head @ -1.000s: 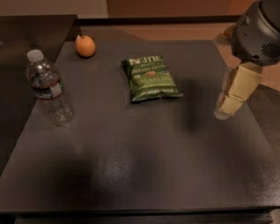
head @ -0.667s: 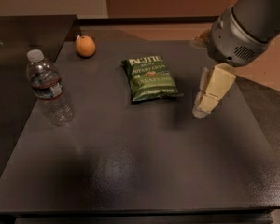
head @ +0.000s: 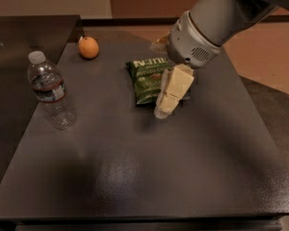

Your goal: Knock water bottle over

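Note:
The water bottle (head: 50,91), clear ribbed plastic with a white cap and a dark label band, stands upright near the left edge of the dark table (head: 149,167). My gripper (head: 164,110), with cream-coloured fingers pointing down, hangs over the middle of the table in front of the right part of the green chip bag (head: 149,78). It is well to the right of the bottle and not touching it. Nothing is held in it.
An orange (head: 88,47) sits at the table's back left. The green chip bag lies flat in the back middle. A second dark surface (head: 24,32) adjoins the table at the far left. Tan floor lies to the right.
My arm and gripper have moved left from the table's right side to over the chip bag's right edge. The bottle, orange and bag have not moved.

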Motion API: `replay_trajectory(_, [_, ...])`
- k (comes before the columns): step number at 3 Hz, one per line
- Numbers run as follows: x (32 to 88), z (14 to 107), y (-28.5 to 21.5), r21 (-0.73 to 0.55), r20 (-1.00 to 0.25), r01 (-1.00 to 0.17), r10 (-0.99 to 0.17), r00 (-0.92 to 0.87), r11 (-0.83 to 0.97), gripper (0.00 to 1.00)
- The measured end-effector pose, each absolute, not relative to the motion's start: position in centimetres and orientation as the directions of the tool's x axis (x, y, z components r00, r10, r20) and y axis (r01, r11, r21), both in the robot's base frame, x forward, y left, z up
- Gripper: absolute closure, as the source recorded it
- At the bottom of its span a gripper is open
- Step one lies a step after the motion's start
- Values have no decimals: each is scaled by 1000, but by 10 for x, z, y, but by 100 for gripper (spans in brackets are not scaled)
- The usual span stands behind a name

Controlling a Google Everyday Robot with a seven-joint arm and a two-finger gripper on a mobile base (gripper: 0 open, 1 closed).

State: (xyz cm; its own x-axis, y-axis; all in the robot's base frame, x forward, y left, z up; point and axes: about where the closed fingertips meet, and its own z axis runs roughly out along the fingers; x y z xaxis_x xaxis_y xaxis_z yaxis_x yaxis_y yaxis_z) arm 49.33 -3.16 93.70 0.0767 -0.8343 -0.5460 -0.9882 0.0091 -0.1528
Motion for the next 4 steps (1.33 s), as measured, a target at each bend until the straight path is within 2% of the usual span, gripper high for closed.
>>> replay_trajectory(4, [509, 919, 127, -120, -714, -978, -669, 206, -174, 0])
